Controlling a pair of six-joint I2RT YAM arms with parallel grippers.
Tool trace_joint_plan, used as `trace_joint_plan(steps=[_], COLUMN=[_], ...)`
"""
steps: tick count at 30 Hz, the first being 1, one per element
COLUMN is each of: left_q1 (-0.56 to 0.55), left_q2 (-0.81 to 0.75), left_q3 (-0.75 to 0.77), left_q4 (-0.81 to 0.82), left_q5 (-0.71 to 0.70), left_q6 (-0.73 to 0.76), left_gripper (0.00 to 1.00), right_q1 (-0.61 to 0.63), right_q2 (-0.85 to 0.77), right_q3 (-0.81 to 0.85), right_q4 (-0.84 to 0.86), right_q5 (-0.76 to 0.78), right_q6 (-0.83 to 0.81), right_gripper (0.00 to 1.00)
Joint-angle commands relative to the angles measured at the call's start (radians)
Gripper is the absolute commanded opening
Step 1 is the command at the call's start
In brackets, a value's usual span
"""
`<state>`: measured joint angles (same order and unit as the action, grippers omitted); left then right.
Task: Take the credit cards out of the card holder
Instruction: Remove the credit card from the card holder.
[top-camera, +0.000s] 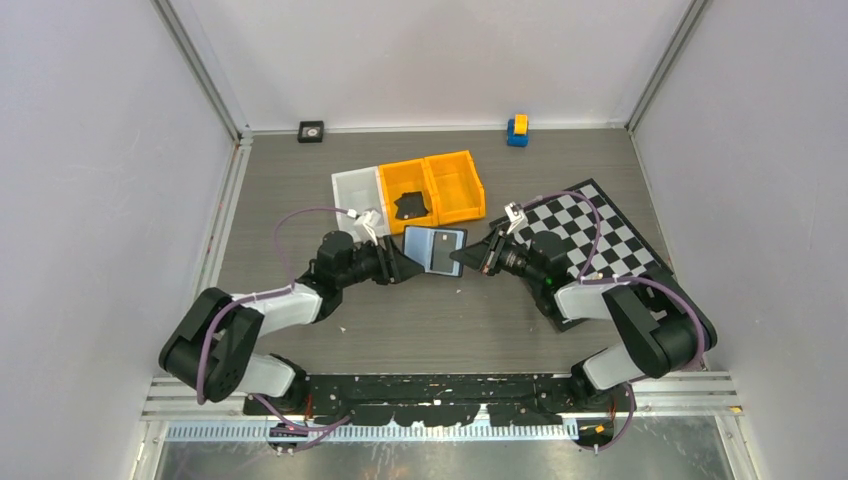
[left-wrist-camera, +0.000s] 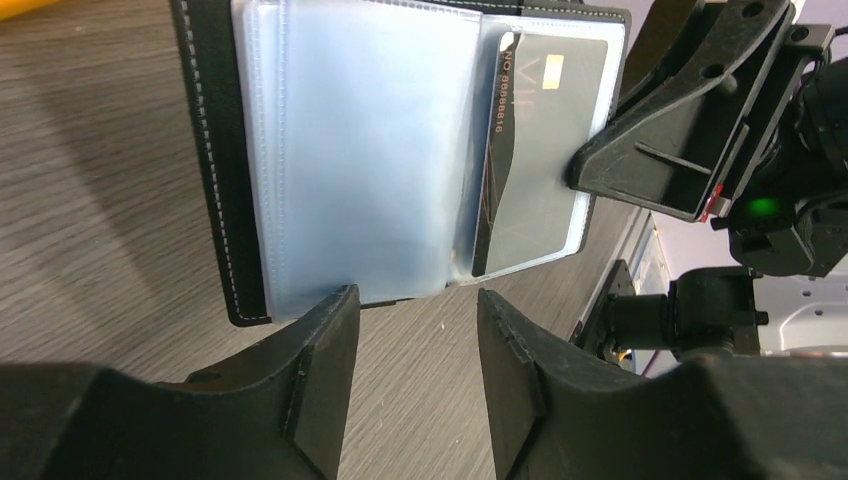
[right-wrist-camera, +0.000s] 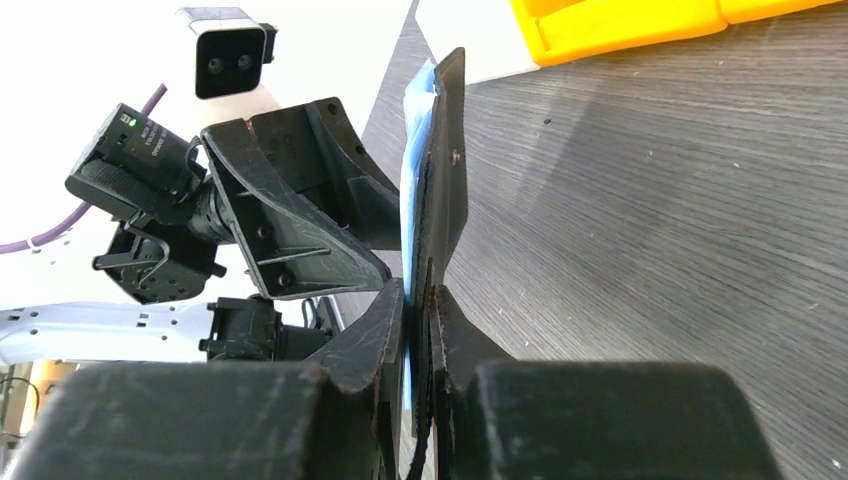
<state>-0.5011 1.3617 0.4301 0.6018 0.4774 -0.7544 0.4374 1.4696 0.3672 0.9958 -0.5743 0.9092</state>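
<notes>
Now right end effector (right-wrist-camera: 418, 300) is clamped on card holder (top-camera: 434, 249) edge, holds it open over the table (top-camera: 480, 325), prob. so sleeves face left end effector (left-wrist-camera: 415, 320), fingers apart, empty; one credit card (left-wrist-camera: 540, 150) sits in sleeve by clamp.

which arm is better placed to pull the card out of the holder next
Left, probably. The right hand is shut on the edge of the holder, so it is busy. The left hand is open, holds nothing, and faces the sleeve where the card shows.
</notes>
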Motion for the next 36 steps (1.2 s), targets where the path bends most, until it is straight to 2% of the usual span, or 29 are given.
trace_joint_plan(steps=[1, 5, 12, 24, 36], left_q1=[0.008, 0.031, 0.055, 0.039, 0.026], left_q2=[0.041, 0.096, 0.159, -0.013, 0.115], left_q3=[0.039, 0.032, 0.020, -0.002, 0.048], left_q4=[0.109, 0.212, 0.356, 0.160, 0.242], left_q5=[0.072, 0.123, 0.199, 0.141, 0.212], left_q6=[-0.020, -0.068, -0.138, -0.058, -0.109], left_gripper=[0.47, 0.45, 0.32, 0.32, 0.28], right_q1=[0.000, 0.000, -0.001, 0.000, 0.011], right_q2=[0.014, 0.029, 0.040, 0.064, 0.067], right_q3=[0.029, 0.034, 0.042, 0.060, 0.069], right_q4=[0.120, 0.155, 0.147, 0.129, 0.139], right_q5=[-0.050, -0.081, -0.092, -0.090, -0.117], right_q6=[0.030, 0.054, 0.051, 0.046, 0.051], right_gripper=[0.02, 0.02, 0.01, 0.01, 0.00])
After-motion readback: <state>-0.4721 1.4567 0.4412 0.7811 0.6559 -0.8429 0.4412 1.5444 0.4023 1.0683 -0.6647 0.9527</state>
